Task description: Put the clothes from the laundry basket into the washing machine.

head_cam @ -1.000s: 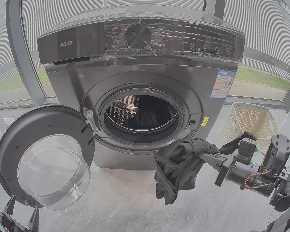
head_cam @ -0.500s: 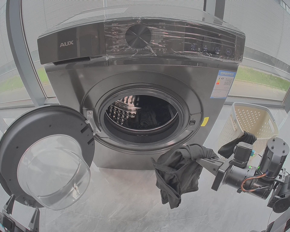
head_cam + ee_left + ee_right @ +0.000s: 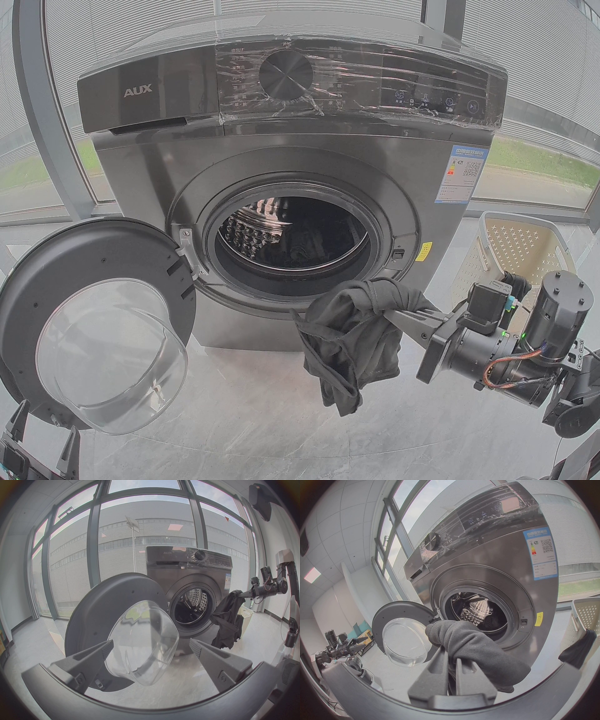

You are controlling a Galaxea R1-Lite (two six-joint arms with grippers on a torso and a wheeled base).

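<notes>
My right gripper [image 3: 389,312] is shut on a black garment [image 3: 347,337] that hangs in folds just below and right of the drum opening [image 3: 294,240] of the grey washing machine [image 3: 294,156]. The right wrist view has the fingers [image 3: 437,670] pinching the bunched garment [image 3: 475,645] in front of the drum opening [image 3: 476,611]. Dark clothes lie inside the drum. The cream laundry basket [image 3: 519,250] stands to the machine's right, with a dark piece of cloth [image 3: 515,284] over its rim. My left gripper [image 3: 150,655] is open and low at the left, in front of the door.
The round door [image 3: 94,319] with its clear bowl window [image 3: 112,356] is swung wide open to the left, close to the floor. Pale tiled floor [image 3: 250,412] lies in front of the machine. Windows and grey frames stand behind it.
My right arm has carried the black garment left and toward the drum opening, after a small dip. The trailing cloth between garment and basket has pulled away. The left gripper has stayed put.
</notes>
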